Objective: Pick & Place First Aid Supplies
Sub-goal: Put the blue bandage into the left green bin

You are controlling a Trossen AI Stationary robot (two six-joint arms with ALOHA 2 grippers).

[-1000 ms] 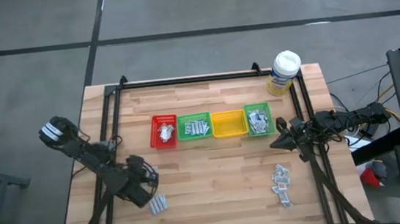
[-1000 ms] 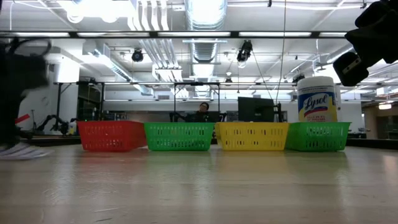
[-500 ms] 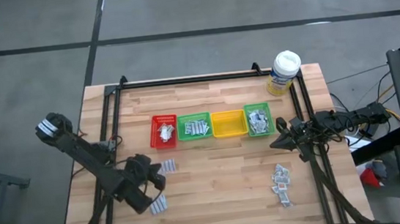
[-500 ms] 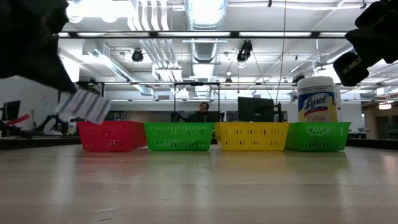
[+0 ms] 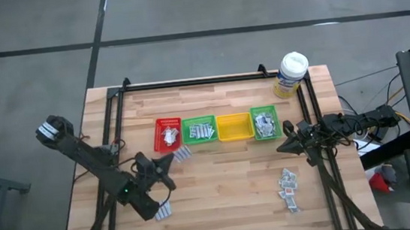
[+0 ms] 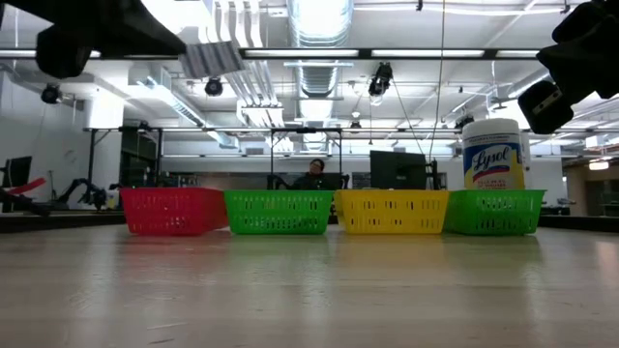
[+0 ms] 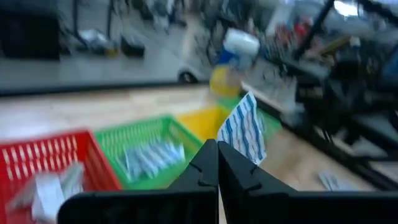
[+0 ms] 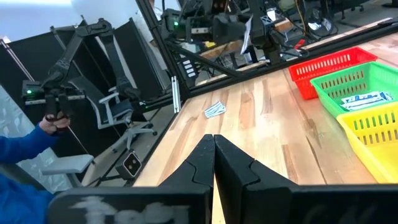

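The left gripper pinches a blue-striped sachet by one corner near the green bin; it may slip. The right gripper waits, pressed together.

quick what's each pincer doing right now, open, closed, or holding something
Left pincer: closed on a white-blue striped sachet, lifted near the green bin.
Right pincer: closed, holding nothing, waiting at the table's right side.

A butcher-block wooden table carries a row of small plastic bins: red, green, yellow, green. A white-lidded yellow wipes tub stands near the far right corner.
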